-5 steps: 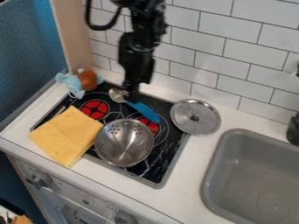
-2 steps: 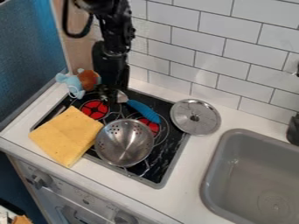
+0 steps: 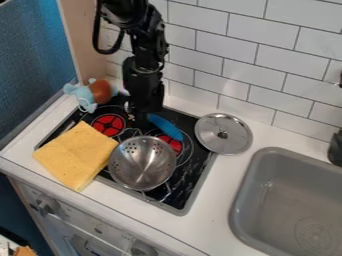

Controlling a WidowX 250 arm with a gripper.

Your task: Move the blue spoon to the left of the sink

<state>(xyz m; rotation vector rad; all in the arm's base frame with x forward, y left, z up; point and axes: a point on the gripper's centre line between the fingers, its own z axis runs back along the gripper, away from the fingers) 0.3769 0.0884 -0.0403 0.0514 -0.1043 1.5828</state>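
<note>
My gripper (image 3: 139, 119) hangs low over the back left of the stove, at the left end of the blue spoon (image 3: 165, 127). The spoon's blue handle lies slanting on the black stovetop, behind the metal colander; its head is hidden behind the gripper. How the fingers stand is not clear. The grey sink (image 3: 287, 200) is set into the counter at the right.
On the stove (image 3: 185, 202) are the metal colander (image 3: 142, 163) and, at its left edge, a folded yellow cloth (image 3: 75, 155). A metal lid (image 3: 224, 134) lies at the stove's right edge. A blue and brown plush toy (image 3: 91, 94) sits at the back left corner.
The gripper first moved left from the spoon's handle past its head, then came back slightly right and now covers the head. The spoon has not visibly moved.
</note>
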